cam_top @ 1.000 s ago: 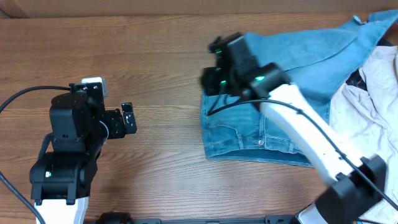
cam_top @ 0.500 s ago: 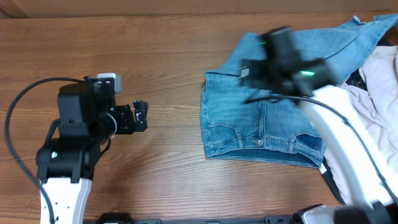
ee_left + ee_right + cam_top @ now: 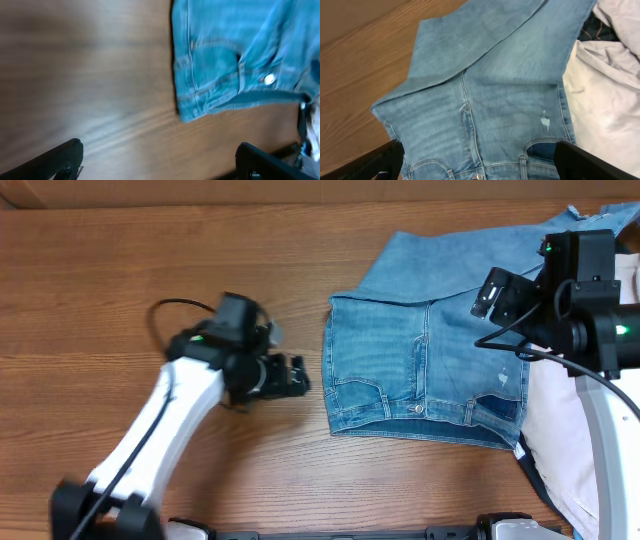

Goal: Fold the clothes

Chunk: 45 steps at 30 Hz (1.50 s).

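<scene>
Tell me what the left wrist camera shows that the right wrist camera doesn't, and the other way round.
Only the left wrist view shows the jeans ending at their waistband corner on the bare table. Only the right wrist view shows the folded-over leg, the small rip and the white garment lying beside the denim, which is at most a blurred sliver in the other view. Both show the blue jeans lying flat on the wooden table.

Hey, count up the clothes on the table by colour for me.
Blue: 1, the jeans
White: 1, the white garment
Dark: 1, the dark garment, mostly hidden
Total: 3
</scene>
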Motion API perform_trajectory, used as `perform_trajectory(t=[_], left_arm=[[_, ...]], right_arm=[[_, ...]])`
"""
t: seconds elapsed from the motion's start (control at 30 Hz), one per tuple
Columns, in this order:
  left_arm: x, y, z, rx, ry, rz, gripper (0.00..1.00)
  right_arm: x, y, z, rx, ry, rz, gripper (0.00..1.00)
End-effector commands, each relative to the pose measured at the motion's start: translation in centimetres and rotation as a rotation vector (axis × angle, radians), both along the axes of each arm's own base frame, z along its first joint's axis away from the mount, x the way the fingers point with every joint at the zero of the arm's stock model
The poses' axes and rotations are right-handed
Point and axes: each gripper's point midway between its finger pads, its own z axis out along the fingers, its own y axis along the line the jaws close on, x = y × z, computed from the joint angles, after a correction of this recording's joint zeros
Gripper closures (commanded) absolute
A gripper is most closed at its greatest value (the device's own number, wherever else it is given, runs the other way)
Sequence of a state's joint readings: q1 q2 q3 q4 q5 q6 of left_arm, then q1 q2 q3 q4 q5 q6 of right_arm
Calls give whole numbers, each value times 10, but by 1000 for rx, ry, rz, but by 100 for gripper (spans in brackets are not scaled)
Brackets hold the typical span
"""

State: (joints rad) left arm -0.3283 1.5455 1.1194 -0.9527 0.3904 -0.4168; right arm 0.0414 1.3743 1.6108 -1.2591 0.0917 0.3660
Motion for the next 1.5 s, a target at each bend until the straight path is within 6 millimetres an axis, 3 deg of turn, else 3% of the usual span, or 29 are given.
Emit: perform_trajectory(t=[0.0, 0.3, 0.57, 0.63, 0.73, 0.9, 1.03, 1.17, 1.27, 1.43, 1.47], left_arm=[[-7, -25, -20, -16, 131, 55, 0], [-2, -71, -74, -19, 168, -2, 0], [-17, -107, -93, -21, 176, -41, 3], [-18, -115, -92, -30, 162, -57, 16], [-19, -118, -92, -32, 156, -66, 50], [-15, -99, -95, 21, 166, -37, 96], [-4, -42, -91, 167, 159, 27, 96], [19, 42, -62, 361, 75, 124, 96], [45, 129, -18, 476, -31, 284, 96], [85, 240, 45, 443, -222, 531, 94], [89, 258, 54, 394, -241, 595, 68]], right_arm=[[-1, -5, 5, 7, -9, -15, 0], [-3, -5, 4, 1, 0, -14, 0], [-4, -6, 3, -5, 7, -14, 0], [-4, -6, 3, -5, 6, -14, 0], [-4, -7, 3, -8, 6, -15, 0], [-4, -7, 3, -8, 7, -15, 0], [-4, -7, 3, -8, 7, -16, 0], [-4, -9, 3, -20, 7, -24, 0], [-4, -9, 3, -20, 7, -24, 0], [-4, -9, 3, -20, 6, -24, 0], [-4, -9, 3, -20, 6, -24, 0]])
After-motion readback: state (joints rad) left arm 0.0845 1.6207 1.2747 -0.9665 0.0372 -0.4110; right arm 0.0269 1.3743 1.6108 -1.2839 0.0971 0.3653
